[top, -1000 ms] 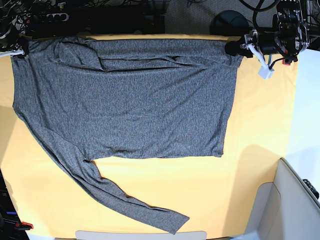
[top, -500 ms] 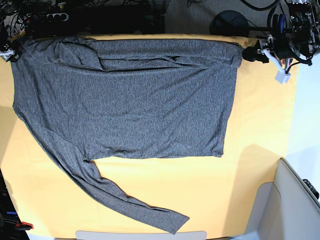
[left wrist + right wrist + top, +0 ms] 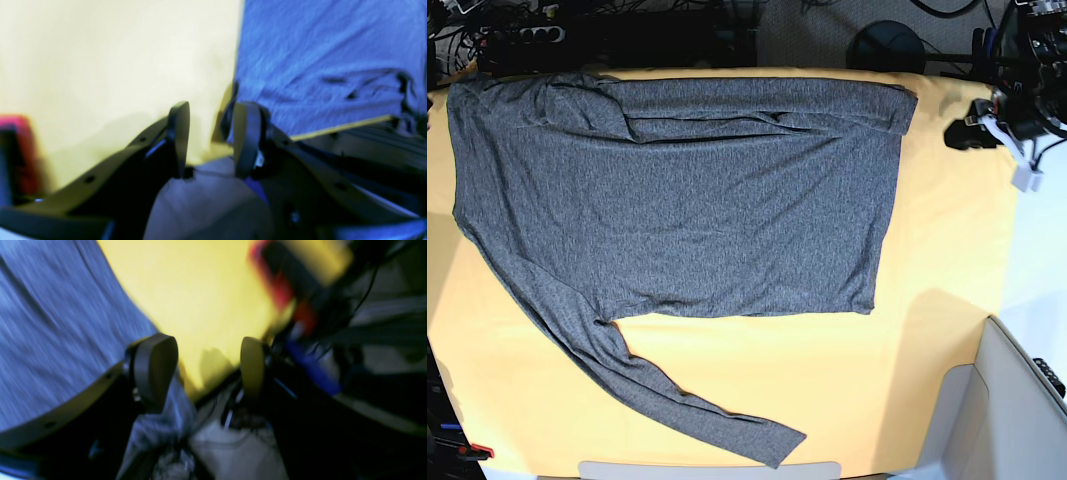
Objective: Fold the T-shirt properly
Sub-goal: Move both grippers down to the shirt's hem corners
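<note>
Both hands released; the left hand [image 3: 960, 135] hangs apart from the T-shirt [image 3: 677, 200]. Next, grasp the loose sleeve [image 3: 677, 400] cleanly.

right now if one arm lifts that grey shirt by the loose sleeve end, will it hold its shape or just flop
Probably flop: the T-shirt lies flat on the yellow table with soft creases near its far edge, so the fabric looks thin and limp. The long sleeve trails off alone, so it would likely lift first and drag the body after it, bunching up.
</note>
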